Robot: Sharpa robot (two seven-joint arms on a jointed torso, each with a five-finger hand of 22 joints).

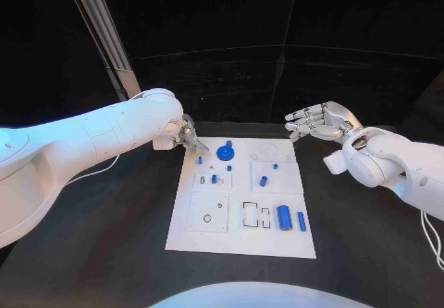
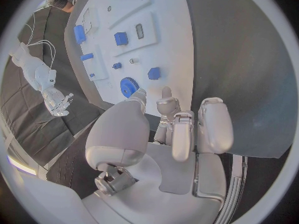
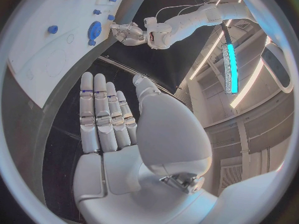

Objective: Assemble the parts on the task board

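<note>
My left hand point(image 1: 185, 138) sits at the task board's point(image 1: 242, 240) far left corner, fingers bunched over the white edge. In my left wrist view its fingers point(image 2: 187, 129) are curled inward with nothing visibly between them, their tips just short of the blue gear point(image 2: 129, 87).

The board is a flat, matte white rectangle on the black table point(image 1: 111, 244), with bare dark surface open along both its long sides and its near edge. The gear point(image 1: 226, 153), a round toothed disc, lies near the board's far edge, just beside my left hand. Small blue pegs point(image 1: 264, 181) dot the board's middle. Near the board's right edge, toward its near end, a smooth blue cylinder point(image 1: 284, 218) and a thin blue bar point(image 1: 301, 221) lie side by side, next to rectangular outlines.

My right hand point(image 1: 319, 123) hovers off the board's far right corner, well apart from it, palm open, its silver fingers point(image 3: 102, 114) straight and close together, holding nothing.
</note>
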